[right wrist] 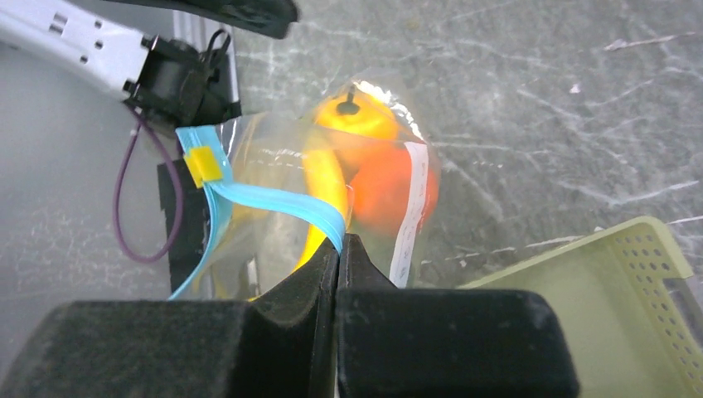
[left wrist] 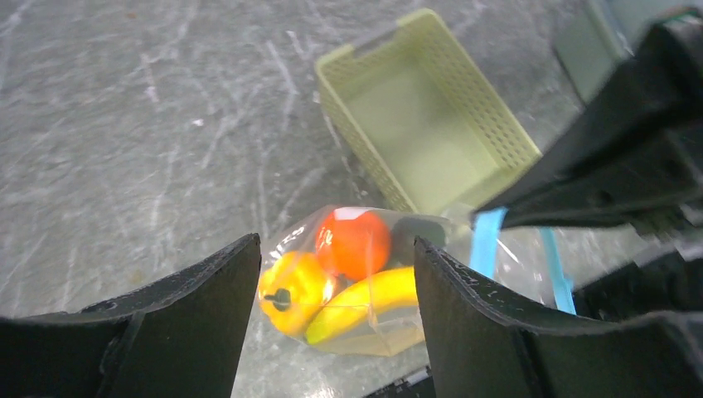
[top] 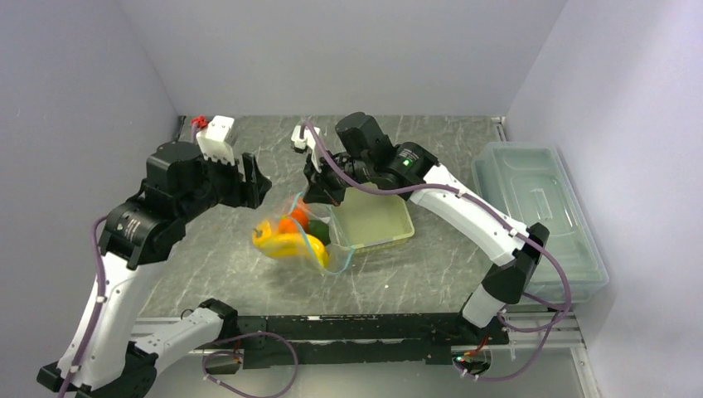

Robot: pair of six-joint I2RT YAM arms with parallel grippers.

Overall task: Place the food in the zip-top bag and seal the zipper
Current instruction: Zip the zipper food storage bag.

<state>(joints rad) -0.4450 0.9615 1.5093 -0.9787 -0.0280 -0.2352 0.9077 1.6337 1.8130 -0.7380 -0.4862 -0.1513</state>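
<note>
Sealing looked to be the step in hand; the toy food (top: 286, 236), namely a yellow plastic banana (left wrist: 365, 303), an orange-red round fruit (left wrist: 355, 242) and a yellow-orange pepper (left wrist: 290, 286), already lay inside the thin clear floppy zip-top bag (right wrist: 265, 157), just beside the pale yellow-green perforated basket (top: 398, 238) on the grey marbled table (top: 224, 265); the right gripper (right wrist: 338, 249) was clenched on the light-blue zipper strip (right wrist: 273, 203) at the bag's mouth; the left gripper (left wrist: 332, 253) hung released above the bag, grasping nothing; next, I judged, it would need to pinch the strip near the small yellow tab (right wrist: 203, 164) and run along it while the right held it taut.
</note>
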